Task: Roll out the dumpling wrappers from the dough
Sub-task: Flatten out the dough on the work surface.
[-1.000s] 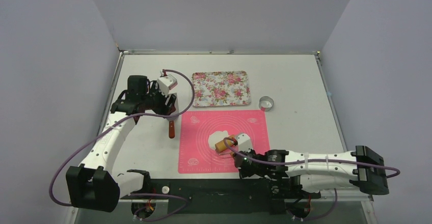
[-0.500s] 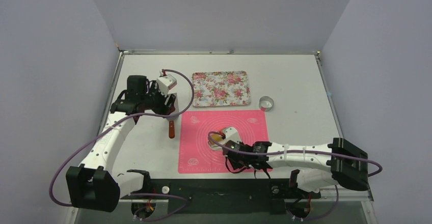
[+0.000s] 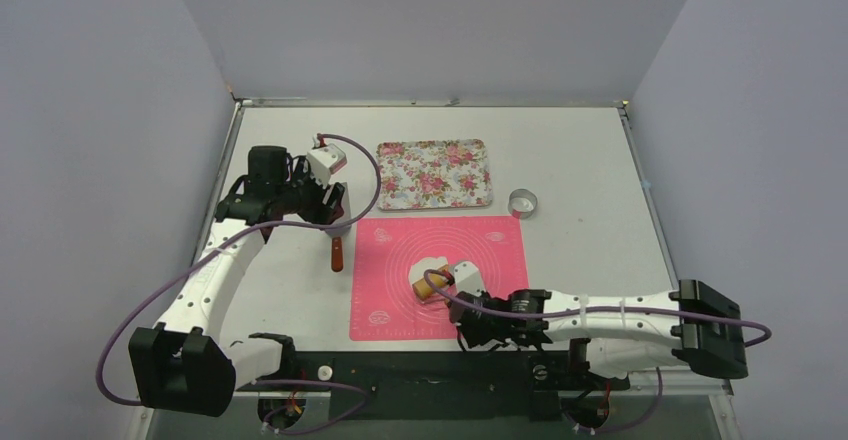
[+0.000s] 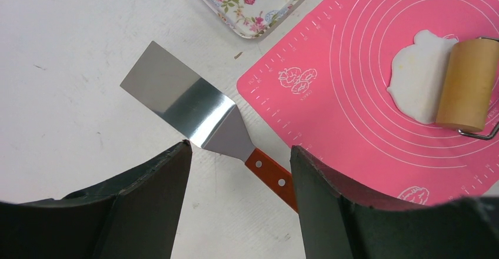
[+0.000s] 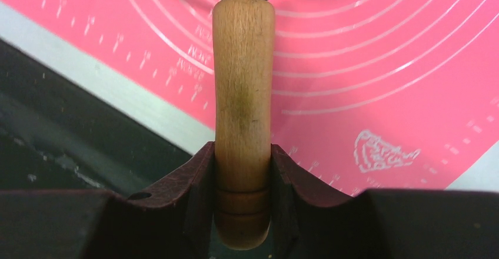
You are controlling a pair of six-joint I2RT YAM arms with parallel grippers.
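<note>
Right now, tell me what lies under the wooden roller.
The wooden roller overlaps one edge of the white dough on the pink mat. How far dough extends beneath it is hidden.

Bright, even, soft light; sharp views (mild sheen on spatula blade point(image 4: 176, 103))

The right arm point(image 3: 600, 312) pushed the rolling pin point(image 3: 429, 283) over the dough point(image 3: 432, 263) toward the far left corner of the tabletop point(image 3: 580, 160), then drew it back toward the near edge, leaving more dough uncovered.
</note>
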